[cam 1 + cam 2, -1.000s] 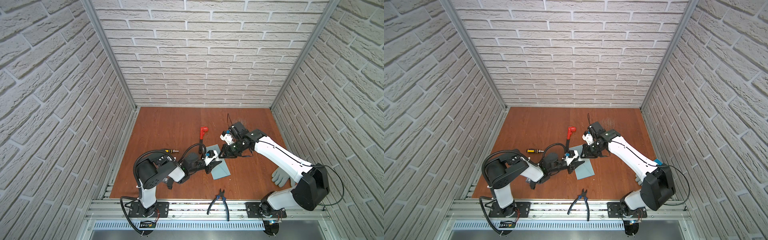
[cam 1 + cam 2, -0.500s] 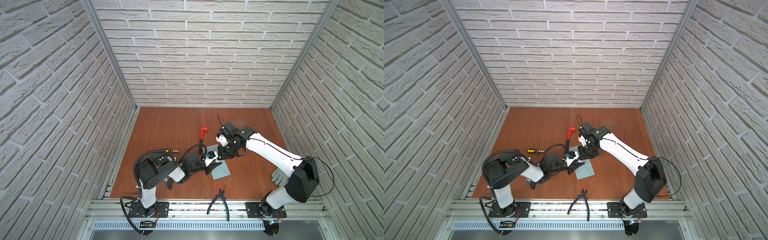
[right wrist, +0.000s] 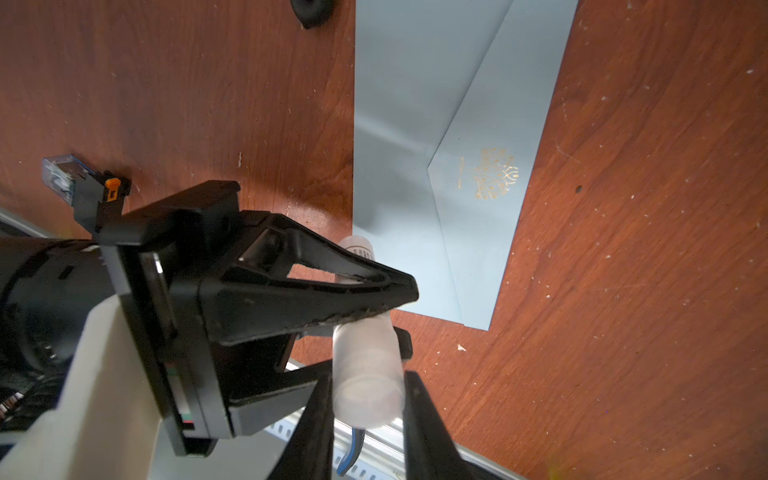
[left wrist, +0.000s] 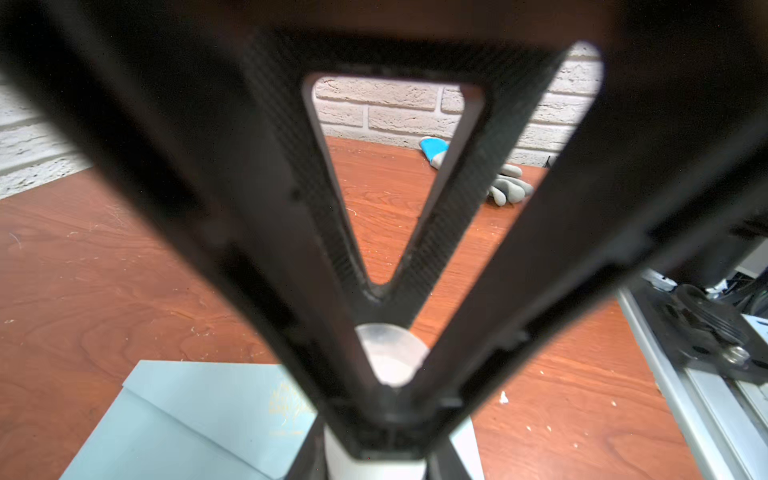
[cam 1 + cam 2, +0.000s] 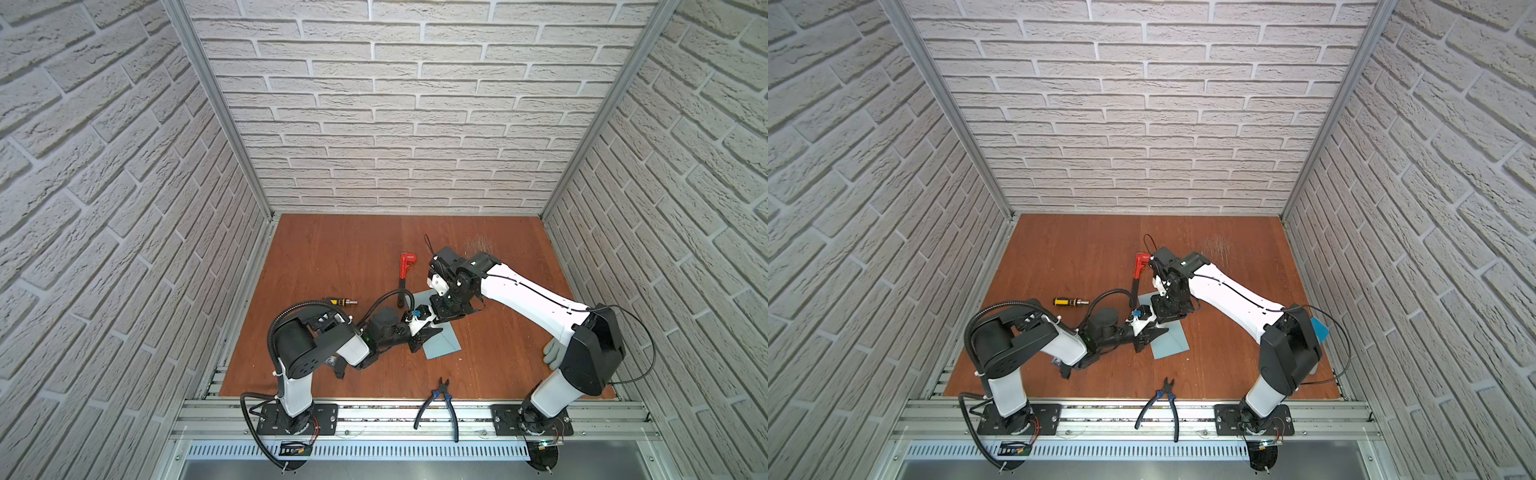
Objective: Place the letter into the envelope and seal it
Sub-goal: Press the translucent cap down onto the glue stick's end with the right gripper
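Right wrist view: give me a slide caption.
The left gripper and right gripper grip one glue stick near the blue envelope.

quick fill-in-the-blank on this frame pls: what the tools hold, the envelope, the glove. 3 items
1. The left tool and right tool both clamp one white cylindrical ____.
2. The envelope flap carries an emblem coloured ____.
3. The grey glove has a cuff coloured ____.
Missing words: glue stick; gold; blue.
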### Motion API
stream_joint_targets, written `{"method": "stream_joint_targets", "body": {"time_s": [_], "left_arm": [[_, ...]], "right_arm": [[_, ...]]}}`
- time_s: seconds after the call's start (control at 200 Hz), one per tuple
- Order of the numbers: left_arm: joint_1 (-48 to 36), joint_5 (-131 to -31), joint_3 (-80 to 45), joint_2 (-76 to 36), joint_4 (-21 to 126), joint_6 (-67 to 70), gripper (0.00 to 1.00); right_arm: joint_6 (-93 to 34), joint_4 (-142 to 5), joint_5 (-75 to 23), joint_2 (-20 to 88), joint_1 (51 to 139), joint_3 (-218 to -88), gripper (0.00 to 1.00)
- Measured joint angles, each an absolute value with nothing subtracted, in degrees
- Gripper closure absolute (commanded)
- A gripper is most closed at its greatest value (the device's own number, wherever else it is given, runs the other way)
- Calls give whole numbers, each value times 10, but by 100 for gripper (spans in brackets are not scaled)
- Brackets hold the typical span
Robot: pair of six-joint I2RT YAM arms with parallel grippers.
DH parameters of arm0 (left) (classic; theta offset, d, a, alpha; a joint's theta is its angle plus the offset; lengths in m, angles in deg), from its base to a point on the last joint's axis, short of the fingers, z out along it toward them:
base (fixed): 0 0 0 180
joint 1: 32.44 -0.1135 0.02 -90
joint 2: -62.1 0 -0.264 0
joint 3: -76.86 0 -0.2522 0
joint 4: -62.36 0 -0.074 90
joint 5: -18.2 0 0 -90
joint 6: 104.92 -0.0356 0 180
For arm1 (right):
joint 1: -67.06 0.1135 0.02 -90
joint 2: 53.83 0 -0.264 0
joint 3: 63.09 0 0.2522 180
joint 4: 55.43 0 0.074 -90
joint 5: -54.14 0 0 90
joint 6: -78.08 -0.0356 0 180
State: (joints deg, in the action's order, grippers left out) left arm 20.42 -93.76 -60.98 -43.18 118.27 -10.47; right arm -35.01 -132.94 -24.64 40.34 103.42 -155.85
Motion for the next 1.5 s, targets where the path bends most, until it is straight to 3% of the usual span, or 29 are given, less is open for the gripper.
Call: {"method": "stream_joint_targets", "body": {"time_s": [0.215, 0.3, 0.58, 0.88, 1.015, 1.5], "left_arm": [[204, -938, -612, -432, 1185, -104, 100], [204, -938, -612, -432, 1187, -105, 91], [204, -938, -613, -432, 1189, -105, 74], [205, -938, -613, -432, 1207, -109, 65], [205, -938, -613, -432, 1224, -109, 65], [205, -937, -620, -432, 1234, -113, 46]], "right_arm": [[-350, -1335, -247, 408, 1036, -1566, 87], [-350, -1335, -246, 408, 1036, -1567, 91], [-345, -1336, -242, 408, 1036, -1567, 91], [-341, -1338, -239, 408, 1036, -1567, 92], [-340, -1339, -233, 408, 1039, -1567, 92], [-340, -1345, -228, 408, 1041, -1567, 92]]}}
